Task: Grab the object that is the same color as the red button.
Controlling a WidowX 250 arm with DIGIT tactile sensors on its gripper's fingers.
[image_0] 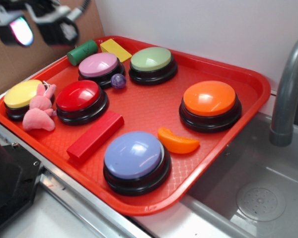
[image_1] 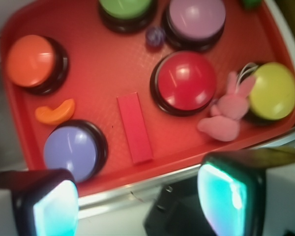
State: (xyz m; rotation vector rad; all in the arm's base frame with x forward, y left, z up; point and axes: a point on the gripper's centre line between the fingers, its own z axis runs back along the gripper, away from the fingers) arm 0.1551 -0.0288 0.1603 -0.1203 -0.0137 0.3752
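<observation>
- The red tray [image_0: 238,74] fills most of the exterior view, its far corner at the right of the frame, beside a grey sink [image_0: 268,198] and tap [image_0: 288,99].
- Six round buttons sit on black bases. The red button [image_0: 79,96] is left of centre, with a yellow button [image_0: 21,94] further left, a pink button [image_0: 98,65] and a green button [image_0: 151,59] above it, an orange button [image_0: 209,98] at right, and a blue button [image_0: 134,155] at lower centre.
- The red block [image_0: 95,137] lies flat on the tray between the red button and the blue button, apart from both. It is plain and matte. In the exterior view its long axis runs from lower left to upper right; in my wrist view it runs nearly top to bottom, just left of centre.
- I can read no writing on anything.
- My gripper [image_1: 137,196] hangs above the tray's near edge, the jaws spread wide and empty, well off the block.
- Smaller things: a pink toy rabbit [image_0: 39,113], an orange slice [image_0: 178,141], a yellow block [image_0: 115,49], a green cylinder [image_0: 82,52], a purple ball [image_0: 118,81].
</observation>
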